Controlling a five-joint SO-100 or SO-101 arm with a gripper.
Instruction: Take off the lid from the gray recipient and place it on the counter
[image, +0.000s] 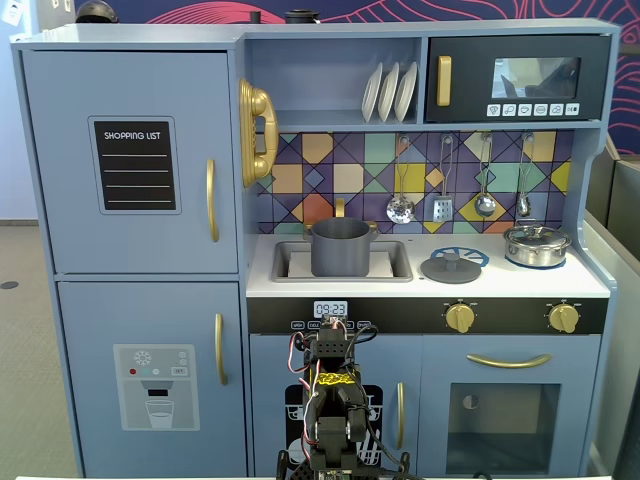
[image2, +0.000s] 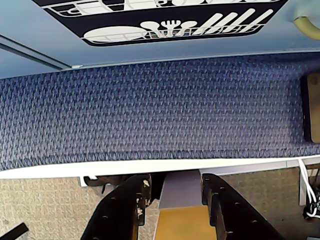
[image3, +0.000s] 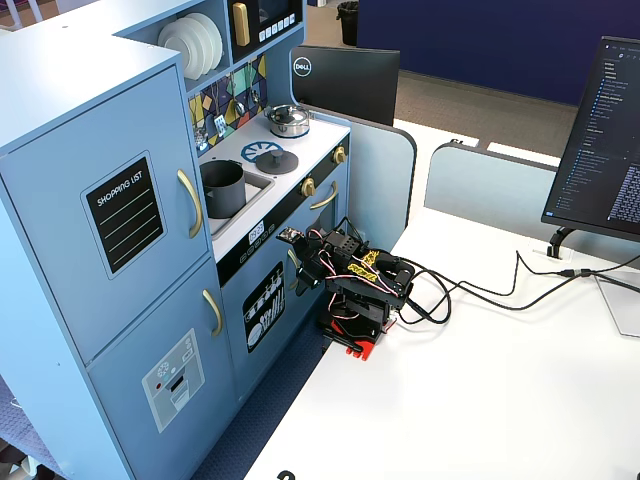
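One lid (image: 451, 266) is lying on the surface (image: 590, 282) beside one uncovered gray recipient (image: 340, 246); gripper (image2: 173, 186) fingers are sitting apart, empty.

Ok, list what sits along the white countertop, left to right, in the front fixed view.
Tall matte dark-gray pot in the sink → flat dark-gray round lid on the burner print → small shiny silver pot.

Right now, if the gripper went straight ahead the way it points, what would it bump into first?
Probably the blue carpet. In the wrist view the open gripper points down past the white table edge at it, with nothing visibly between, though depth is unclear.
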